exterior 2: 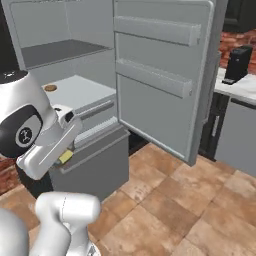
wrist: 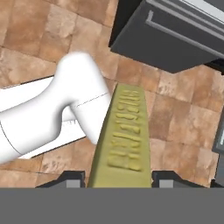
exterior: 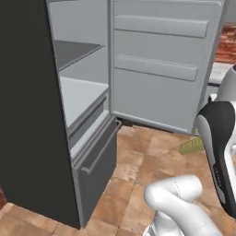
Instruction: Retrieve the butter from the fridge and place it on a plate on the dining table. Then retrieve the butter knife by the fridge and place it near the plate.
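With the gripper (wrist: pixel 118 179) clamped on one end of the butter (wrist: pixel 124 135), held clear of the open fridge (exterior: pixel 83 101) above the tiled floor (exterior 2: pixel 190 200), the long overhanging stick risks slipping or pivoting loose during the drive toward the dining table.

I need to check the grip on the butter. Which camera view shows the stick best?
The hand view: the butter runs lengthwise up the picture between the two fingertips, its embossed top face plain. The left base view shows only a yellow tip beside the arm; the right base view shows a small yellow corner.
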Robot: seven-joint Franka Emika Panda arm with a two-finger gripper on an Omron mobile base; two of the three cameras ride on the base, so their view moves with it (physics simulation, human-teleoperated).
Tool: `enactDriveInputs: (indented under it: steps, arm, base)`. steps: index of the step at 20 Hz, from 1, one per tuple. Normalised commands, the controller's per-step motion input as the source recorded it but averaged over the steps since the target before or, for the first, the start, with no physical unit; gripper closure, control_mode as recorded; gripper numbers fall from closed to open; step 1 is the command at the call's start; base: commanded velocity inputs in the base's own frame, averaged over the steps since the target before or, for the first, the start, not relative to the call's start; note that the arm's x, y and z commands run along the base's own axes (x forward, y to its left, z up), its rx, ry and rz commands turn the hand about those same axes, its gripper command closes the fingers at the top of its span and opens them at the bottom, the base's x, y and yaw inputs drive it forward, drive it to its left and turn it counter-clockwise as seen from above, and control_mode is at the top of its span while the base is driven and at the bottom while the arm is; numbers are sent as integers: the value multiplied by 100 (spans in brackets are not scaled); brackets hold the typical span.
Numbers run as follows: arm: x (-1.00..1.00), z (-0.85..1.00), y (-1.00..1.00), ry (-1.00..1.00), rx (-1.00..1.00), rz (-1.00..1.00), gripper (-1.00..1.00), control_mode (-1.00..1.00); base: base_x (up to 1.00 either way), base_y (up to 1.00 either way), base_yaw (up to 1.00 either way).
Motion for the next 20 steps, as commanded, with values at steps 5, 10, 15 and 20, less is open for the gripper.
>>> enactDriveInputs:
  steps: [5, 10, 15, 20]
  arm:
    - [0, 0, 0, 0, 0, 0, 100, 100]
    - [0, 0, 0, 0, 0, 0, 100, 100]
    - [0, 0, 0, 0, 0, 0, 100, 100]
    - [0, 0, 0, 0, 0, 0, 100, 100]
  base:
    - [-27, 36, -55]
    - [-55, 1, -51]
    - [-47, -5, -46]
    - [-38, -17, -41]
